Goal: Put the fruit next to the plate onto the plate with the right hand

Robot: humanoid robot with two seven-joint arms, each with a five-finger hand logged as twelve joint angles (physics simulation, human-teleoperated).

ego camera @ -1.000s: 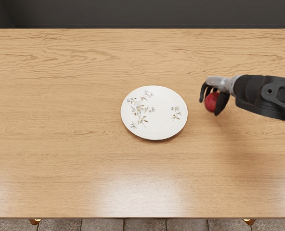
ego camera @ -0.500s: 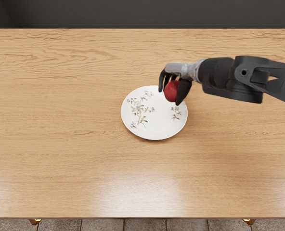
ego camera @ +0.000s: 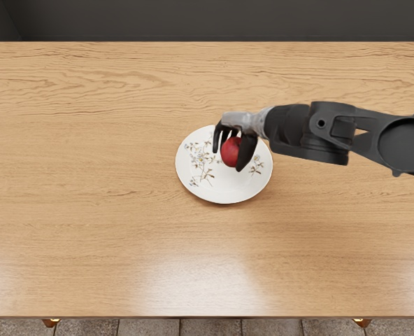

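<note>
A white plate (ego camera: 210, 183) with a floral pattern lies near the middle of the wooden table. My right hand (ego camera: 232, 145) reaches in from the right and hovers over the plate's upper middle. Its dark fingers are curled around a red round fruit (ego camera: 230, 151), which is partly hidden by them. Whether the fruit touches the plate cannot be told. The left arm is out of view.
The wooden table (ego camera: 88, 175) stretches wide on all sides of the plate. Its front edge runs near the bottom of the view and a dark wall lies behind its far edge.
The right hand carried the red fruit leftward from the table beside the plate's right rim to above the plate, lowering slightly over its middle.
</note>
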